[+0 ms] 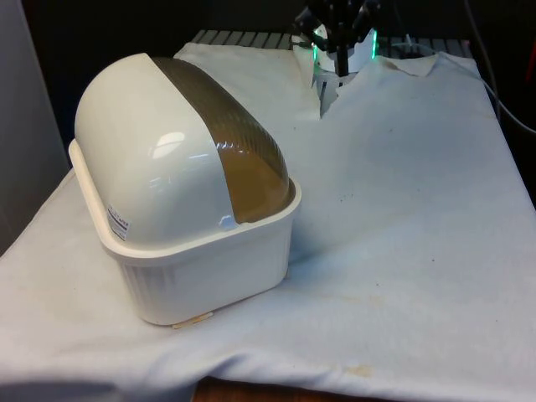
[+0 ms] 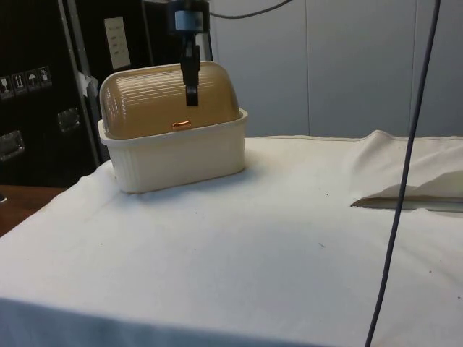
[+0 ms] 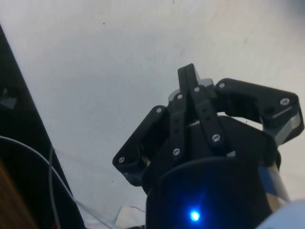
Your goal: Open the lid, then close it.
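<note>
I am holding my jaws pressed together and empty, hanging above the white-clothed bench [image 2: 289,238] while the bread box [image 1: 197,251] is sitting there shut, its ribbed, brown roll-top lid [image 2: 170,101] probably best caught at the small handle [image 2: 181,125] on its lower edge

Even overhead light leaves a glare patch on the bread box [image 1: 172,146] dome and a soft shadow beside it.

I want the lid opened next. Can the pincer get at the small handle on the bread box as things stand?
Probably yes. In the side view the pincer hangs above the cloth on the side the handle of the bread box faces, and nothing lies between them.
</note>
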{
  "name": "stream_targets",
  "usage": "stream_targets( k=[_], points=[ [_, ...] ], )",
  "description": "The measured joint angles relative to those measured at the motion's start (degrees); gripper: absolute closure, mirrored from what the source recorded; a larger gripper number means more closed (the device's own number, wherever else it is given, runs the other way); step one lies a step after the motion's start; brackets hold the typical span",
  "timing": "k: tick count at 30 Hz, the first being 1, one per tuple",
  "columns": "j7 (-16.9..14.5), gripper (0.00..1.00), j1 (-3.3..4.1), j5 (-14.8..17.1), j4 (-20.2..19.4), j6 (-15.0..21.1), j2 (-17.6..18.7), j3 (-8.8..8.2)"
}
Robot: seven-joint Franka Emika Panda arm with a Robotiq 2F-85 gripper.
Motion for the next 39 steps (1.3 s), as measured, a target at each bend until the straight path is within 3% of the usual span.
stream_targets(
  k=[21, 39],
  points=[
    [6.2, 1.00, -0.06, -0.1, -1.9, 0.0, -1.6, 0.11],
    [13.2, 1.00, -0.06, -3.2, -1.9, 0.3, -1.6, 0.06]
  ],
)
